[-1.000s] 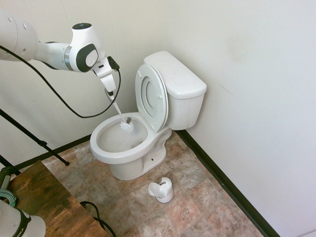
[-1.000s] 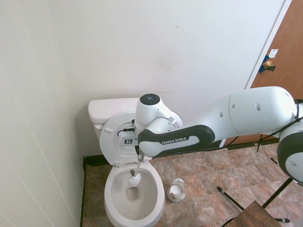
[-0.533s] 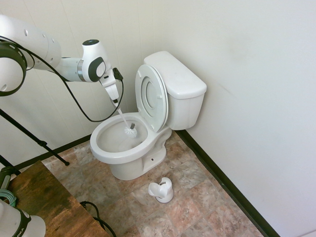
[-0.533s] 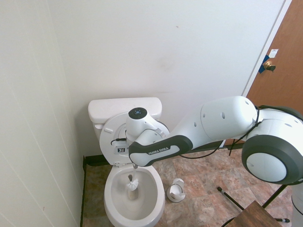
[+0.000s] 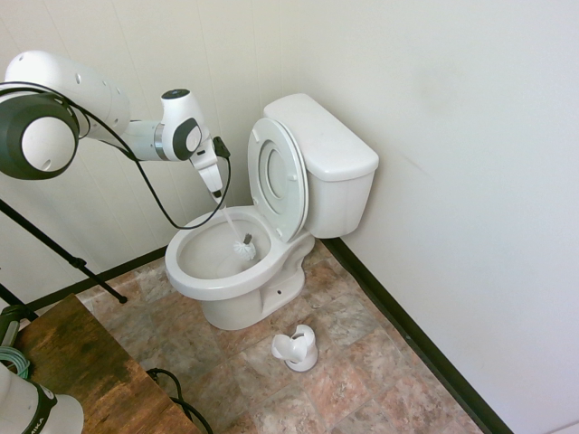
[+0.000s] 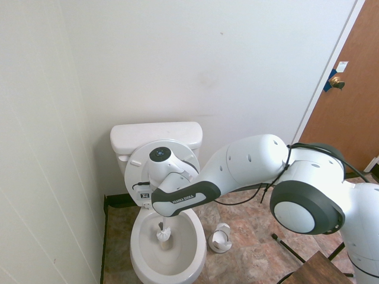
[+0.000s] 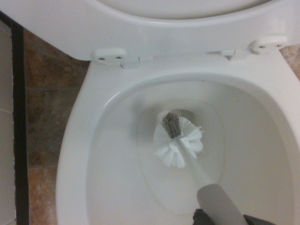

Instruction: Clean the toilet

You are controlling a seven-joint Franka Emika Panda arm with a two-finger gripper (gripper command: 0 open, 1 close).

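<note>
The toilet [image 5: 237, 258] stands on the tiled floor [image 5: 362, 380], its tank [image 5: 330, 145] near the walls where they meet. Its lid and seat [image 5: 277, 179] are raised and lean back toward the tank, leaving the oval bowl open. The 2 seat hinges show at the back of the rim in the wrist view.

The pincer [image 5: 218, 195] is closed on the handle of a toilet brush [image 7: 218, 201] and hangs over the back part of the rim. The brush slants down into the bowl, its head inside. The head has white bristles [image 7: 192, 136] all around and 1 grey tuft [image 7: 171, 124] at one side.

The white arm [image 6: 237, 168] reaches across from the side where the brush holder [image 6: 220, 238] is. That holder, white and with an open, cut-away top, stands upright on the floor beside the toilet, apart from it. A wooden desk [image 5: 90, 371] shows at the corner of the first exterior view. A brown door [image 6: 349, 94] with a brass knob [image 6: 337, 83] is at the far side of the second exterior view.
</note>
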